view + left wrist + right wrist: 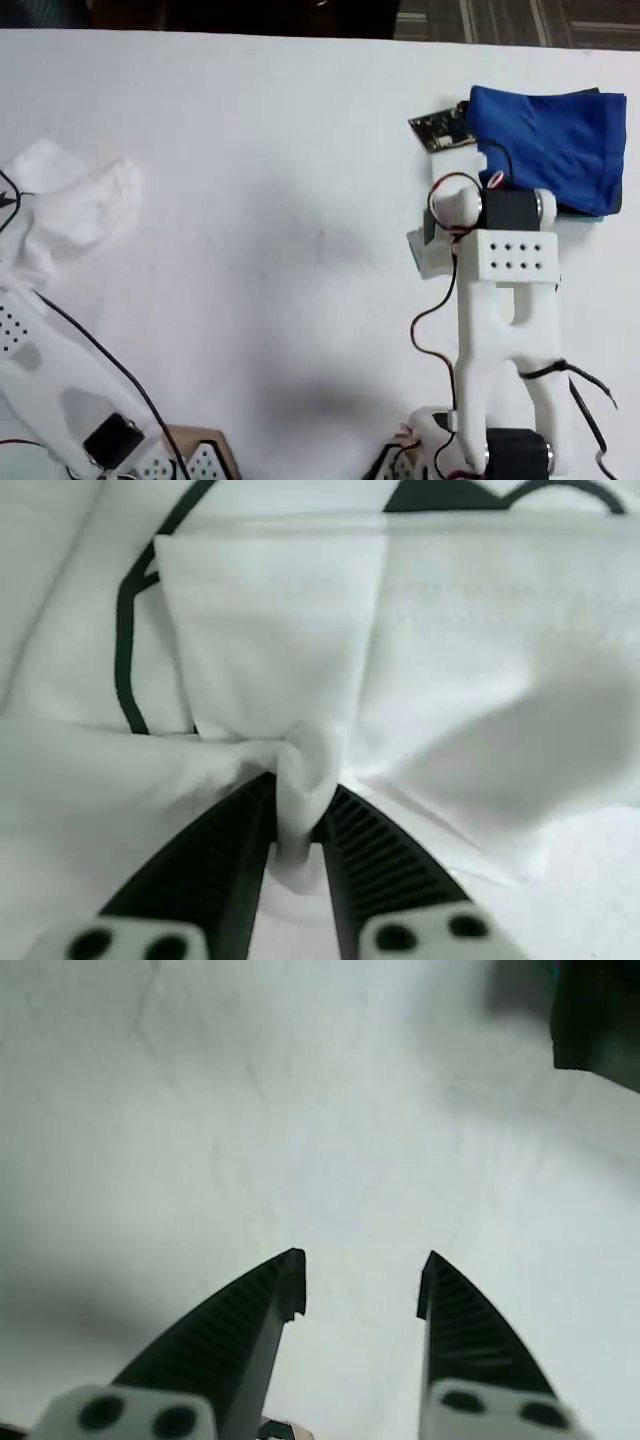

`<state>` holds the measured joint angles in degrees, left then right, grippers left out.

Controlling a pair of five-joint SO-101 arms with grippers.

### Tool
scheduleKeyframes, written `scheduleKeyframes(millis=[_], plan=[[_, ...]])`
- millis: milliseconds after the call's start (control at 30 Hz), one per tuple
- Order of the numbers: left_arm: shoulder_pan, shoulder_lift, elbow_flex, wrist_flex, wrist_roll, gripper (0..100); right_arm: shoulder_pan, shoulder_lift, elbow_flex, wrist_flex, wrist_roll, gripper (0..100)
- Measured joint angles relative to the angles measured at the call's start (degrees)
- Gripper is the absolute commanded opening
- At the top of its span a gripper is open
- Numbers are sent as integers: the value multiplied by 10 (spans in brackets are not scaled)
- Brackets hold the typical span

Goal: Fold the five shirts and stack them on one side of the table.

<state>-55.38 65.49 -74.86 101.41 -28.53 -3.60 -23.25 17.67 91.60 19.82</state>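
White shirt (pixel 300 650) cloth is bunched between the near-closed jaws of our left gripper (pixel 300 802), and the crumpled heap spreads from there at nine o'clock on the table (pixel 280 200). Our right gripper (pixel 362 1260) hangs wide open and empty near the folded blue shirt (pixel 545 145) at two o'clock, so we judge the left arm far nearer.

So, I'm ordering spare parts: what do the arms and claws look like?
The right arm and left arm are white plastic with black motors; red and black cables run along the right one. Left claw and right claw have black ribbed tapering fingers.
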Motion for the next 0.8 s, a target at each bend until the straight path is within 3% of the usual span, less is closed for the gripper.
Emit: scheduleKeyframes(millis=[167,367,667,800], plan=[[4,-27,0,0,0,24,0,0,62,-48,0,190],[21,-156,25,0,0,24,0,0,145,-120,0,190],[125,-467,312,0,43,24,4,0,228,-174,0,190],[204,-618,445,0,58,24,57,0,233,-175,0,190]])
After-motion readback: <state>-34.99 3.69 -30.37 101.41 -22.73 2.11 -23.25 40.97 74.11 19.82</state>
